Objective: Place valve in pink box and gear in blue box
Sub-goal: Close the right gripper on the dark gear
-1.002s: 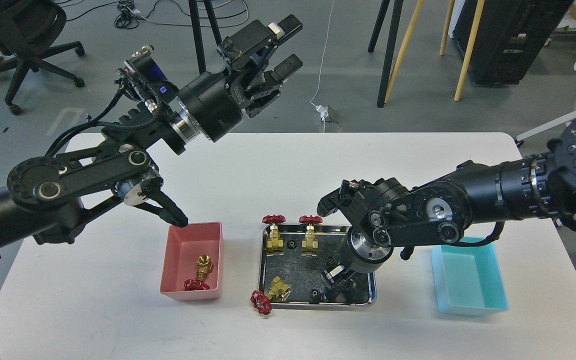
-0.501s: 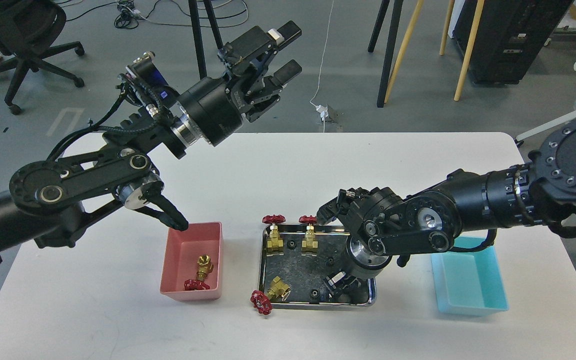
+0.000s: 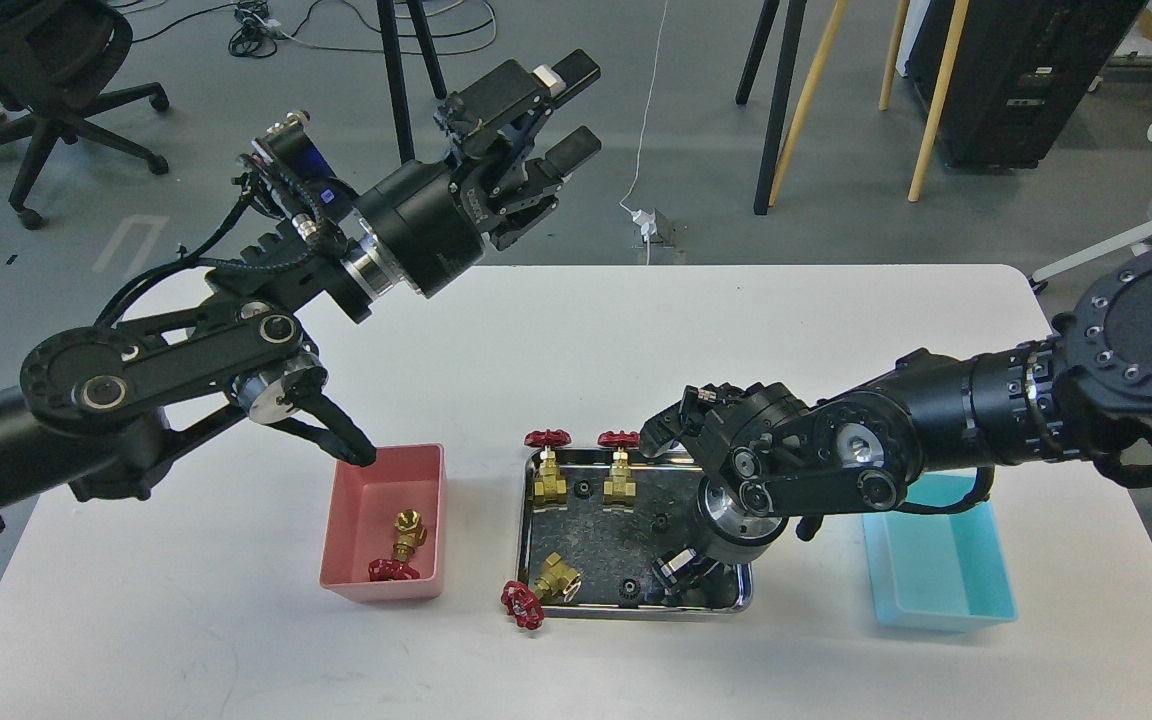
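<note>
One valve (image 3: pixel 398 545) lies in the pink box (image 3: pixel 361 500). Two valves (image 3: pixel 548 470) (image 3: pixel 620 468) lie at the back of the steel tray (image 3: pixel 636 608). Another valve (image 3: pixel 544 585) lies at the tray's front left, its red handwheel over the rim. Small black gears (image 3: pixel 584 488) (image 3: pixel 663 520) (image 3: pixel 626 588) lie in the tray. My right gripper (image 3: pixel 681 572) points down into the tray's front right corner; its fingers are dark and mostly hidden under the wrist. The blue box (image 3: pixel 936 560) is empty. My left gripper (image 3: pixel 571 110) is open and empty, raised beyond the table's far edge.
The white table (image 3: pixel 576 330) carries the bins and the tray in a row near the front. My left forearm hangs over the pink box's back left corner. My right forearm crosses above the blue box's back edge. Stands, chairs and cables are on the floor behind.
My right wrist has shifted a little over the tray's front right corner, with the elbow swinging. My left arm has barely moved. No object has moved.
</note>
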Available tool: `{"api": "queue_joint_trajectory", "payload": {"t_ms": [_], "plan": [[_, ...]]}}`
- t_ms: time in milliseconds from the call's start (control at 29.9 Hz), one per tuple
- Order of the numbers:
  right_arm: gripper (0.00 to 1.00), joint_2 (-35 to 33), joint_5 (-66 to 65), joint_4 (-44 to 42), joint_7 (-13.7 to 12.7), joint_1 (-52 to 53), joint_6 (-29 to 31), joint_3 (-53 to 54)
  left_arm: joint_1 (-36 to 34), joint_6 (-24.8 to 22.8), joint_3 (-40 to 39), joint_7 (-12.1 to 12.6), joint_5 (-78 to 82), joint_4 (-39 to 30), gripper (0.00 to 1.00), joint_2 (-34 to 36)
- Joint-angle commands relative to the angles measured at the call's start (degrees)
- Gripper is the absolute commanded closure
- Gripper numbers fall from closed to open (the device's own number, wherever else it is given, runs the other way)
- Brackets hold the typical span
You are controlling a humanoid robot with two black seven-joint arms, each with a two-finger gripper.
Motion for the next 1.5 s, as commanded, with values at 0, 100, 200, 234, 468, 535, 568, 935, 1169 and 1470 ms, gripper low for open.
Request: {"api": "queue_joint_trajectory", "payload": {"t_ms": [0,100,200,234,468,535,568,935,1169,1470], "plan": [[0.44,0.00,0.00,-0.05,0.04,-0.02,0.00,0.00,0.09,0.00,0.01,0.00,0.08,0.03,0.18,-0.03],[0.44,0.00,0.08,-0.05,0.04,-0.02,0.00,0.09,0.17,0.00,0.01,0.00,-0.01,0.03,0.18,-0.21],[0.44,0.00,0.08,-0.05,0.04,-0.10,0.00,0.00,0.26,0.00,0.01,0.00,-0.01,0.03,0.18,-0.30],[0.44,0.00,0.08,-0.05,0.04,-0.19,0.00,0.09,0.26,0.00,0.01,0.00,-0.01,0.03,0.18,-0.30],[0.45,0.00,0.08,-0.75,0.04,-0.89,0.00,0.09,0.26,0.00,0.01,0.00,-0.01,0.12,0.17,-0.30],[0.46,0.00,0.08,-1.11,0.04,-1.07,0.00,0.09,0.44,0.00,0.01,0.00,-0.01,0.12,0.17,-0.30],[0.46,0.00,0.08,-1.11,0.04,-1.16,0.00,0.09,0.70,0.00,0.01,0.00,0.08,0.12,0.17,-0.38],[0.51,0.00,0.08,-1.11,0.04,-1.60,0.00,0.09,0.97,0.00,0.01,0.00,0.08,0.20,0.17,-0.47],[0.56,0.00,0.08,-1.11,0.04,-1.60,0.00,0.09,0.97,0.00,0.01,0.00,0.08,0.29,0.17,-0.91],[0.61,0.00,0.08,-1.20,0.04,-1.69,0.00,0.09,1.05,0.00,0.01,0.00,0.17,0.29,0.17,-1.00]]}}
